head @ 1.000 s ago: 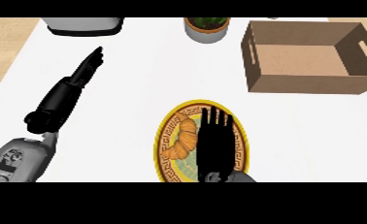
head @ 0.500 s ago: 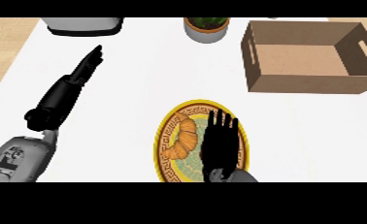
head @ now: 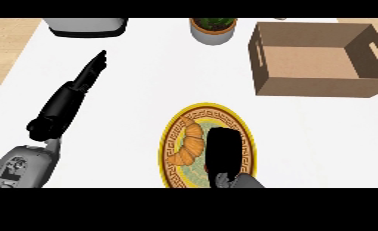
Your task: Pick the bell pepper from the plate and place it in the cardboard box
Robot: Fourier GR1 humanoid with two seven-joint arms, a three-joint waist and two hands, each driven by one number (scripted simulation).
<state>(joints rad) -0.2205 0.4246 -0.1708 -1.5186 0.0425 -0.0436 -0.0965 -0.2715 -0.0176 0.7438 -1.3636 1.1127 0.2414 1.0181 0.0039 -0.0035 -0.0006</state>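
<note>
1. A white counter top [head: 148,90] carries everything, with a wood-toned strip showing along its left edge.
2. A yellow-rimmed patterned plate [head: 174,134] lies on it near the lower middle.
3. An open cardboard box [head: 310,88] stands on it at the upper right, well apart from the plate.
4. A grey pot with a green plant [head: 213,29] stands at the far edge, just left of the box.
5. A grey appliance [head: 85,26] sits at the far left.
</note>
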